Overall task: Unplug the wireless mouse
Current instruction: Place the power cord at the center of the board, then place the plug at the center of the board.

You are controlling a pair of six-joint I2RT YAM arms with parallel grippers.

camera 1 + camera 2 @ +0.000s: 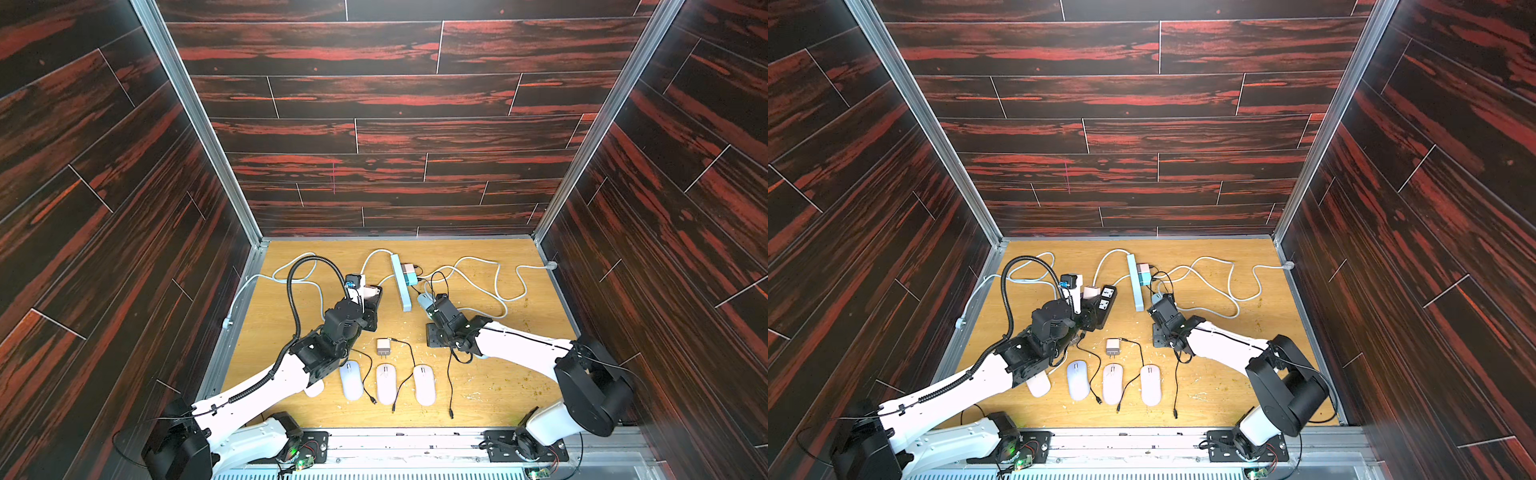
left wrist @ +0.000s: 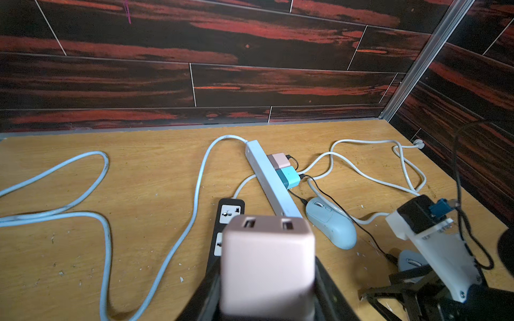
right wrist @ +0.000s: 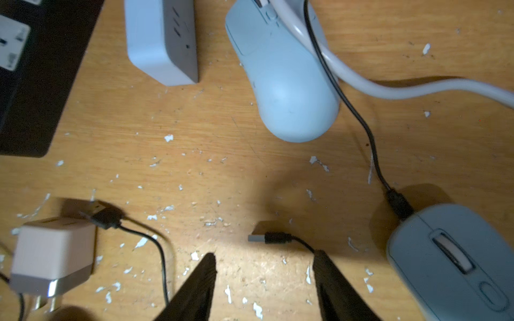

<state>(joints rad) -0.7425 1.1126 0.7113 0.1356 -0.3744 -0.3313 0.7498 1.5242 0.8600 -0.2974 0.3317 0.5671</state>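
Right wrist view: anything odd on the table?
Yes. Pale flakes litter the table, like chipped paint or plastic. The strip lies on its side, sockets facing sideways. A white cord and black cable cross the pale mouse.

Left arm (image 1: 249, 386) stretched far, left gripper (image 2: 267, 280) pinching a pink charger (image 2: 267, 250), right arm (image 1: 519, 345) low, right gripper (image 3: 264, 262) fingers spread apart, pointing down.

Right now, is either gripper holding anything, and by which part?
The left gripper grips the pink charger by its two sides. The right gripper is open, holding nothing.
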